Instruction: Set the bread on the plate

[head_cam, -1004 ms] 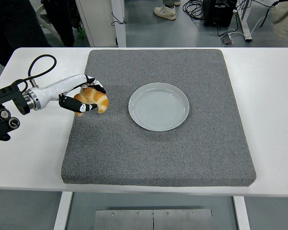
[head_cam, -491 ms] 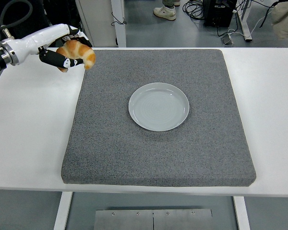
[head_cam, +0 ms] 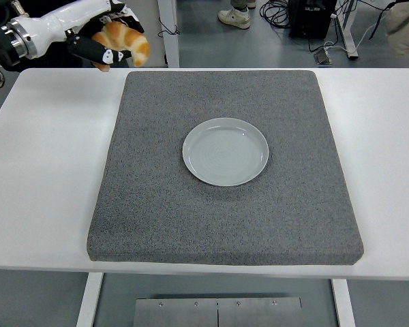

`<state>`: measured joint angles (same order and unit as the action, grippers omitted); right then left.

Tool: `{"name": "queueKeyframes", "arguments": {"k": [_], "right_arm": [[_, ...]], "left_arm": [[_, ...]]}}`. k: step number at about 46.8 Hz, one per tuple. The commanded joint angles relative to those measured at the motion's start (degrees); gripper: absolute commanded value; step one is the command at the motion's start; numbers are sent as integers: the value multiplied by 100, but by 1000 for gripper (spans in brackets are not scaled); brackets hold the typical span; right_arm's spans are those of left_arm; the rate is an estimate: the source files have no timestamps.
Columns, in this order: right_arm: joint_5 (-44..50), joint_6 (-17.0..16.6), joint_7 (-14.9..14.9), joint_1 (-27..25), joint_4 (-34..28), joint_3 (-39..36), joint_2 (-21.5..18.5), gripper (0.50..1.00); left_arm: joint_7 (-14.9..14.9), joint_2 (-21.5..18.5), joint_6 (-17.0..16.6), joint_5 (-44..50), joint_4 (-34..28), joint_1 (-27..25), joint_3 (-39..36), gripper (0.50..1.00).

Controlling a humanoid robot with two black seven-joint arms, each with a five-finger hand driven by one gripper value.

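You are mid-carry: your left hand [head_cam: 99, 37] grasps the bread [head_cam: 125, 41] high at the table's far left, so next swing it right and lower it over the empty plate [head_cam: 225, 151].

- The left arm enters at the upper left of the frame, its white forearm angled slightly upward toward the right.
- The left hand [head_cam: 108, 37] sits near the top edge, raised above the desk.
- Its black fingers [head_cam: 88, 48] curl around the bread [head_cam: 126, 39], gripping it from below and behind.
- The right arm does not show anywhere in the frame.
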<state>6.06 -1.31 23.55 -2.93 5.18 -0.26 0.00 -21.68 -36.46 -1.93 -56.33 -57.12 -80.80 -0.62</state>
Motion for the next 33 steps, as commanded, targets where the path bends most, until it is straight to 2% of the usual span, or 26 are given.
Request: {"name": "queueKeyframes", "arguments": {"k": [1,9,16,29,33], "right_arm": [[0,-1,1,3,0,0,0,1000],[0,-1,1,3,0,0,0,1000],[0,-1,1,3,0,0,0,1000],[0,-1,1,3,0,0,0,1000],[0,-1,1,3,0,0,0,1000]], "left_arm": [[-12,375,0,-1,253,-41,-8,500],[-12,1210,-9,-1,711,-41,-52,500],[-21,1773,-18,-27,957,-15,-79,500],[-74,2327,-35,-115,1010,56,-88,500],[-196,2441,-62,-133,1010,82,-227,500]]}}
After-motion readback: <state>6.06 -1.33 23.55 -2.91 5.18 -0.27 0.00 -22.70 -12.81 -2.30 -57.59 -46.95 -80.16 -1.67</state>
